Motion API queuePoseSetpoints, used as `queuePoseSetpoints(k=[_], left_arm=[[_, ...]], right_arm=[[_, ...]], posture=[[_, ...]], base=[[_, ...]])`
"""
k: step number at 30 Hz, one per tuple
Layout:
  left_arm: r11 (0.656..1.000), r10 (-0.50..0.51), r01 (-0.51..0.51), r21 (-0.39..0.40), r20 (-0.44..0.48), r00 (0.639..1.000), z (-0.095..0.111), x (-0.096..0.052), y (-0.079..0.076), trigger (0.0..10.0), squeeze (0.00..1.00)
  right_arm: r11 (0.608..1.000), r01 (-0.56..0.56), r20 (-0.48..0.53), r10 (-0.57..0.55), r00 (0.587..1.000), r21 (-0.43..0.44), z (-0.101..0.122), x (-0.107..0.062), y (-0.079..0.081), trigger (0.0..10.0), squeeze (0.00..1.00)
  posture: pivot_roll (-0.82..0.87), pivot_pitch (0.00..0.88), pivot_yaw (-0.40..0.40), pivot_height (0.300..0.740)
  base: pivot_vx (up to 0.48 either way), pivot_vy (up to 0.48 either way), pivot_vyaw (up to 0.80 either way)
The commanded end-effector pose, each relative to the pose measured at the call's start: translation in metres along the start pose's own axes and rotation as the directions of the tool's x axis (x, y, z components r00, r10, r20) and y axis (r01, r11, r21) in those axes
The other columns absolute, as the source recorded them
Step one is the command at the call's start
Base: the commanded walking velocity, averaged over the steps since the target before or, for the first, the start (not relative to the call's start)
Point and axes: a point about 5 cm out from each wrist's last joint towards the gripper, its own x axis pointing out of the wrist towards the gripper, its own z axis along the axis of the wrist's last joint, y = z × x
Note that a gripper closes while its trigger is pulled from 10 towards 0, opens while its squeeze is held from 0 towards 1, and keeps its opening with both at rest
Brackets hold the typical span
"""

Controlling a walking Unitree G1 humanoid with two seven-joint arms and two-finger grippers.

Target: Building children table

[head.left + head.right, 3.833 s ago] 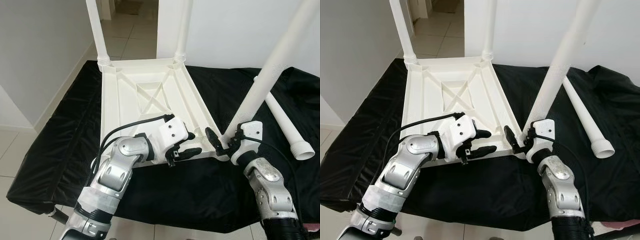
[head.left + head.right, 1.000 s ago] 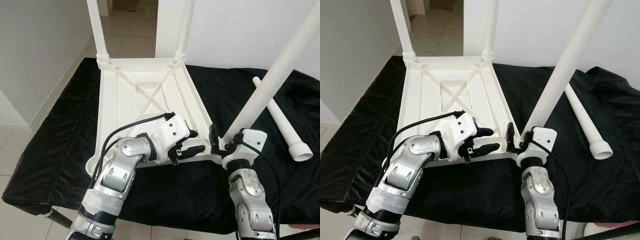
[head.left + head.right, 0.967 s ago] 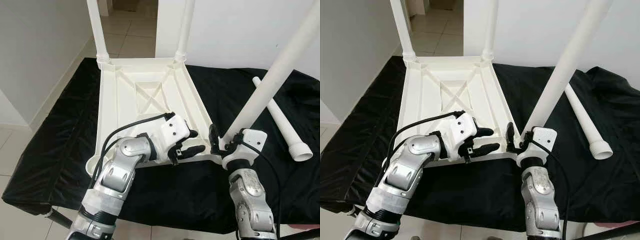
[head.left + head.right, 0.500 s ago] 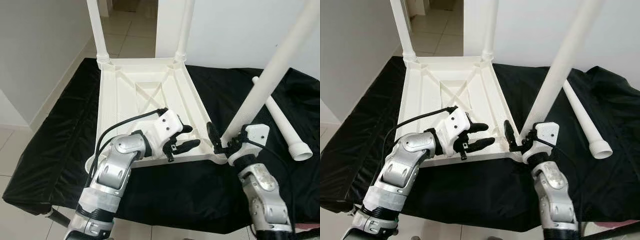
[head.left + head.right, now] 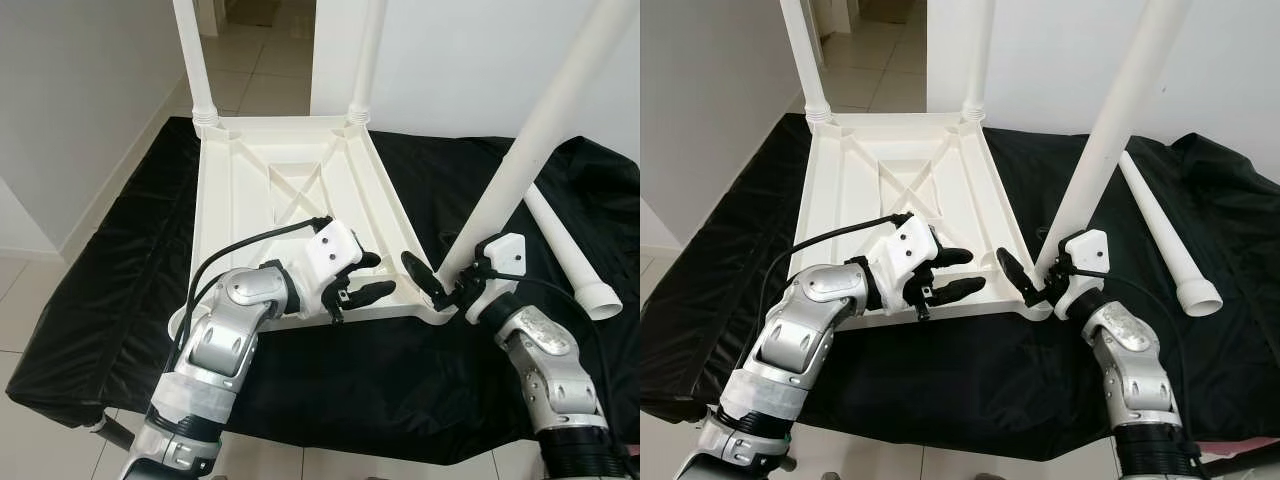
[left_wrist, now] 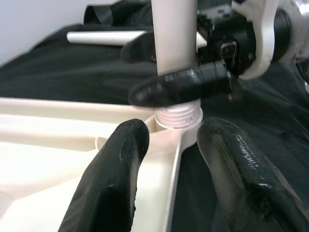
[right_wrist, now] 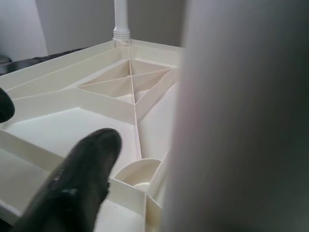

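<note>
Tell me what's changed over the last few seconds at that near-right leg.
The leg the right gripper holds now stands steeper in its corner socket. The left gripper pulled back a little along the tabletop, open. Two far legs and the loose leg stayed.

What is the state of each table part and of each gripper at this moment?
Table top: upside down on the black cloth.
Two far legs: upright in their corner sockets.
Near right leg: tilted, its threaded end at the corner socket.
Loose leg: lying on the cloth, not fitted.
Left gripper: open, over the near edge of the table top.
Right gripper: around the base of the near right leg.
</note>
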Motion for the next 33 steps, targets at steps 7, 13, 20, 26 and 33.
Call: queuePoseSetpoints(k=[7, 13, 20, 26, 33], left_arm=[[0.999, -0.033, 0.032, -0.022, -0.039, 0.999, -0.001, 0.004, -0.005, 10.0, 0.0], [0.999, -0.034, 0.033, -0.019, -0.041, 0.999, -0.001, 0.005, -0.004, 10.0, 0.0], [1.0, -0.022, 0.021, -0.011, -0.044, 0.999, 0.001, 0.005, -0.001, 10.0, 0.0], [1.0, -0.008, 0.008, -0.007, -0.049, 0.999, 0.001, 0.004, 0.0, 10.0, 0.0], [1.0, 0.005, -0.005, -0.006, -0.051, 0.999, 0.0, 0.003, 0.0, 10.0, 0.0]], right_arm=[[0.997, -0.075, -0.051, 0.075, 0.996, 0.014, -0.013, -0.002, -0.004, 0.0, 0.0], [0.998, -0.058, -0.055, 0.059, 0.997, 0.024, -0.015, -0.004, -0.006, 5.3, 0.0], [0.999, 0.007, -0.039, -0.005, 0.999, 0.051, -0.013, -0.003, -0.005, 10.0, 0.0], [0.987, 0.155, -0.092, -0.15, 0.984, 0.051, -0.02, 0.0, -0.002, 10.0, 0.0], [0.922, 0.367, -0.107, -0.355, 0.929, 0.124, -0.023, 0.005, 0.013, 10.0, 0.0]], posture=[[-0.07, 0.0, -0.018, 0.74], [-0.07, 0.0, -0.013, 0.74], [-0.07, 0.0, -0.01, 0.74], [-0.06, 0.0, -0.015, 0.74], [-0.05, 0.0, -0.026, 0.74]], base=[[0.0, 0.0, 0.0], [0.0, 0.0, 0.0], [0.0, 0.0, 0.0], [0.0, 0.0, 0.0], [0.0, 0.0, 0.0]])
